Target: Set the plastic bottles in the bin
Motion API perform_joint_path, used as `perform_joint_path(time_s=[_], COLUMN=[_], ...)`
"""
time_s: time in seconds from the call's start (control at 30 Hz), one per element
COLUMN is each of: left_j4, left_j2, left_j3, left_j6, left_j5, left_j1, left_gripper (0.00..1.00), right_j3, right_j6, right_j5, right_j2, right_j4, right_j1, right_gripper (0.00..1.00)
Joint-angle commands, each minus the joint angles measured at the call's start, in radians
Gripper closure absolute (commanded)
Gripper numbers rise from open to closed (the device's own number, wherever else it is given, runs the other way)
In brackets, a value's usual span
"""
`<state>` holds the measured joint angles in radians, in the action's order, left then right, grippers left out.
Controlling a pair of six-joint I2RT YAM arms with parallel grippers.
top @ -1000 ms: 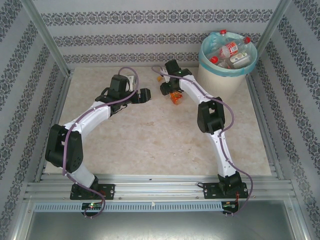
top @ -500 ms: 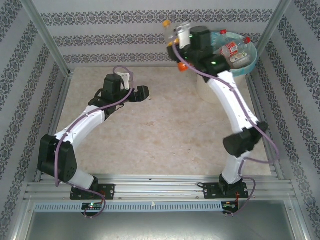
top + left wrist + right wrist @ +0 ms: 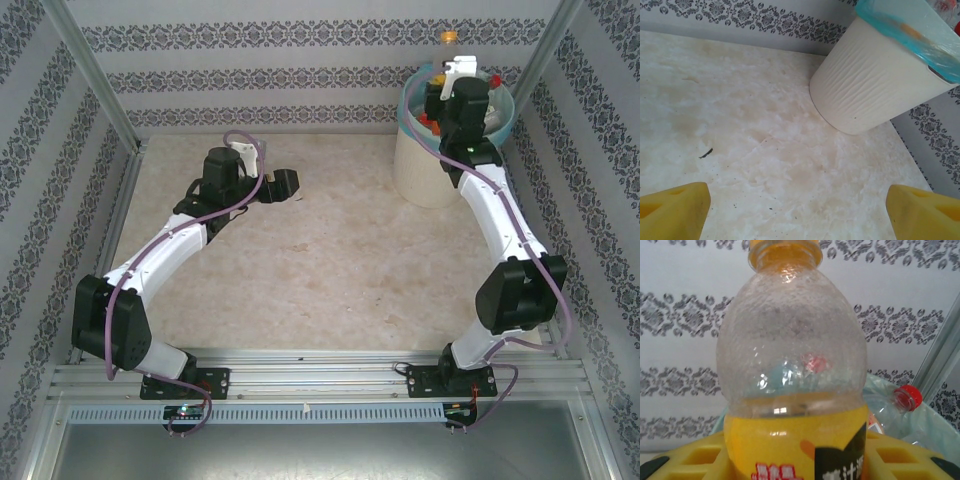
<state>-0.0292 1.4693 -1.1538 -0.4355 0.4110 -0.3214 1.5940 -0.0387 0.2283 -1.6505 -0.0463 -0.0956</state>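
**Right arm.** The right gripper [image 3: 795, 465] is shown over the large round cream-white bin [image 3: 424, 172]. The bin stands at the far right corner of the pale marbled tabletop [image 3: 330, 260] and is lined with a light blue-green plastic bag [image 3: 507, 112]. A small clear plastic bottle with a yellow label and an orange cap [image 3: 790, 355] is pinched between the yellow fingers [image 3: 690, 460] of this gripper. The bottle is held cap uppermost, and in the top view its orange cap [image 3: 450, 38] is seen beyond the far rim of the bin, against the patterned back wall [image 3: 300, 35]. Behind the held bottle, a clear bottle with a red cap [image 3: 900, 407] is seen lying inside the bag.

**Left arm.** The left gripper [image 3: 285, 187] is shown well above the tabletop, left of the bin and well apart from it. In the left wrist view its two yellow fingertips [image 3: 672, 215] are spread wide, with bare tabletop seen between them. The ribbed wall of the bin [image 3: 870, 85] is seen ahead and to the right.
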Motion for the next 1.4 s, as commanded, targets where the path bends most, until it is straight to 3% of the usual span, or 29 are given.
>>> perform_joint_path(time_s=[0.0, 0.27, 0.87, 0.97, 1.17, 1.37], left_j4=[0.032, 0.032, 0.050, 0.048, 0.045, 0.051], left_j2=[-0.027, -0.033, -0.008, -0.008, -0.004, 0.003], left_j3=[0.019, 0.035, 0.040, 0.042, 0.042, 0.039], left_j6=[-0.009, -0.005, -0.020, -0.022, -0.022, -0.029], left_j5=[0.005, -0.010, -0.009, -0.010, -0.014, -0.012], left_j1=[-0.008, -0.007, -0.008, -0.008, -0.007, -0.007], left_gripper=[0.09, 0.09, 0.09, 0.09, 0.09, 0.09], right_j3=[-0.054, -0.163, -0.245, -0.240, -0.163, -0.057], right_j6=[0.044, 0.036, 0.089, 0.103, 0.143, 0.177], right_j5=[0.018, 0.027, -0.020, -0.046, -0.087, -0.076], right_j2=[0.015, 0.013, -0.030, -0.011, 0.029, 0.043], right_j4=[-0.192, -0.320, -0.273, -0.254, -0.161, -0.058], right_j1=[0.026, 0.072, 0.146, 0.146, 0.144, 0.141], right_gripper=[0.52, 0.51, 0.46, 0.42, 0.20, 0.20])
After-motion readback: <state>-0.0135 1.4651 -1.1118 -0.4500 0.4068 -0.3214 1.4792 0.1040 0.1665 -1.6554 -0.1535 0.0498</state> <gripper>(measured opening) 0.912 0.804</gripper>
